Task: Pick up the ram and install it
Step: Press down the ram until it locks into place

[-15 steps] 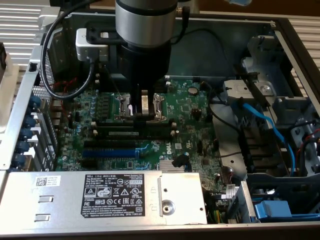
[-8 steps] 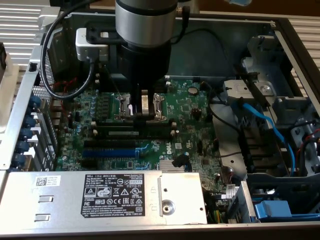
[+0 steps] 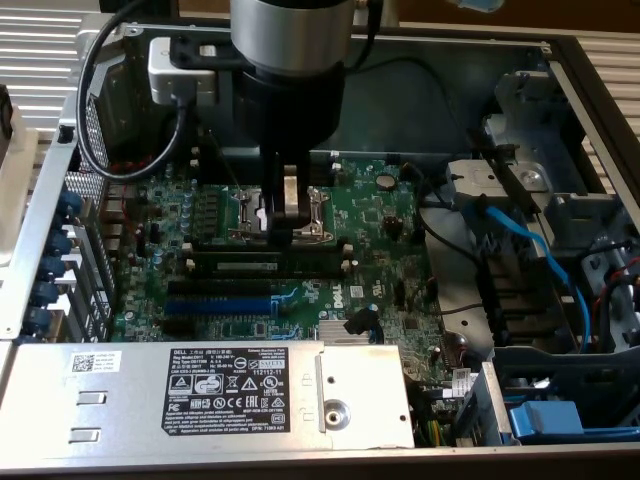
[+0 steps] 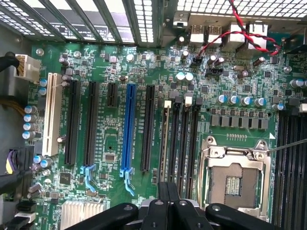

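The ram [image 3: 262, 266] is a thin dark green stick with a white label. It stands on edge in one of the black memory slots [image 3: 300, 254] on the green motherboard [image 3: 385, 215]. In the wrist view the ram [image 4: 165, 143] shows edge-on as a thin line beside the empty slots [image 4: 184, 143]. My gripper [image 3: 286, 222] hangs over the memory slots, beside the CPU socket, with its fingers shut and nothing between them. The shut fingertips [image 4: 169, 189] line up with the ram's middle part. I cannot tell whether they touch it.
The open CPU socket [image 4: 235, 179] lies beside the memory slots. A blue expansion slot [image 3: 215, 303] and black slots run in front of them. The grey power supply [image 3: 200, 390] fills the front. A blue cable [image 3: 540, 250] and drive cage stand at the exterior view's right.
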{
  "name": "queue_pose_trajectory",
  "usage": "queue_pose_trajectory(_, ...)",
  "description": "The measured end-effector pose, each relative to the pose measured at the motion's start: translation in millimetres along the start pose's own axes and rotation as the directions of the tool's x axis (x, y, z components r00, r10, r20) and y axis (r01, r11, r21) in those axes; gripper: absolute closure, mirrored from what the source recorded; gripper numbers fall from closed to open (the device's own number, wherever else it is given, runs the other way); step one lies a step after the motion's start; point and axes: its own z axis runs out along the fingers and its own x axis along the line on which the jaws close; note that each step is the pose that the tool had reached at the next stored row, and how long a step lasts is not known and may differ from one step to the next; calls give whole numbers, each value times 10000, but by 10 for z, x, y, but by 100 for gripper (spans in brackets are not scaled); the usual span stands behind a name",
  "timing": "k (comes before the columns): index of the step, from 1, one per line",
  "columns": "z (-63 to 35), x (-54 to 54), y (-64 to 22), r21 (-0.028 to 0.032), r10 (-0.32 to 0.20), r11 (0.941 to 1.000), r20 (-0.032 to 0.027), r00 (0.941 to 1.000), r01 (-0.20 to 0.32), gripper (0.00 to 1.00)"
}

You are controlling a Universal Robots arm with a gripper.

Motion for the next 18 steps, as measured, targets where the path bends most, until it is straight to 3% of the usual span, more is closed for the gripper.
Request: queue_pose_trajectory(18,-14,0,0,0,23,10000,0,10000,-23,90)
